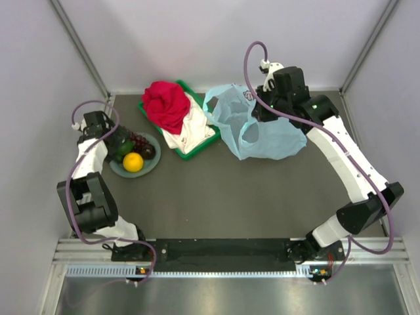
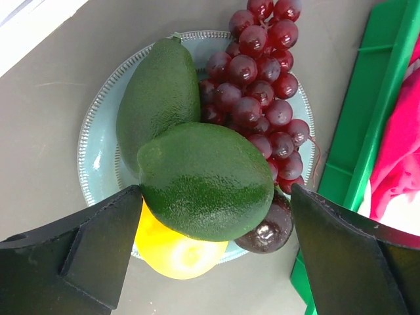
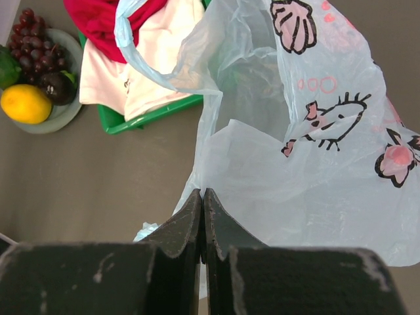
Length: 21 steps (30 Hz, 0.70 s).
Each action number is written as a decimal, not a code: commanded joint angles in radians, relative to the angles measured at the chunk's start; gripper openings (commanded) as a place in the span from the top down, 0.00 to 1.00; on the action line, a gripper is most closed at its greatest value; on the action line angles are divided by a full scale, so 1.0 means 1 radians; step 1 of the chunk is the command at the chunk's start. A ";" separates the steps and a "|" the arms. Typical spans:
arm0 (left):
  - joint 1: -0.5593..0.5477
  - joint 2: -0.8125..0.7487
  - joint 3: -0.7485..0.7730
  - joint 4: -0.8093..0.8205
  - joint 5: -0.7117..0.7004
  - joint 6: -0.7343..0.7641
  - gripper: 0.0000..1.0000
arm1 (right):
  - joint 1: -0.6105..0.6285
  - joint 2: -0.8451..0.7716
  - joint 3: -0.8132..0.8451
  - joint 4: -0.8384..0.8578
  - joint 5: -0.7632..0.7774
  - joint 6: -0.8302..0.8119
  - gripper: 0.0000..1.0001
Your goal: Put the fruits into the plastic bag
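Note:
The fruits lie on a grey-green plate (image 2: 98,151) at the left: two dark green fruits (image 2: 203,180), dark red grapes (image 2: 256,85), a yellow citrus (image 2: 174,249) and a dark round fruit (image 2: 269,230). My left gripper (image 2: 214,191) is open over the plate (image 1: 149,168). Its fingers stand either side of the nearer green fruit. The left finger is at the fruit's edge and the right finger is apart from it. The light-blue plastic bag (image 1: 262,134) lies at the back right. My right gripper (image 3: 203,194) is shut on the bag's (image 3: 315,197) edge.
A green tray (image 1: 190,154) with red and white cloths stands between the plate and the bag. One bag handle (image 3: 141,59) drapes over the tray's edge. The tray's rim (image 2: 367,138) lies just right of my left gripper. Walls enclose the table.

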 commanded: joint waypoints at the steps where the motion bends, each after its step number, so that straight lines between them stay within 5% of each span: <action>1: 0.005 0.009 -0.010 0.056 -0.016 -0.020 0.02 | -0.015 0.006 0.053 0.007 -0.021 -0.017 1.00; 21: 0.005 0.029 -0.053 0.116 -0.008 -0.067 0.15 | -0.014 0.016 0.055 0.001 -0.050 -0.020 1.00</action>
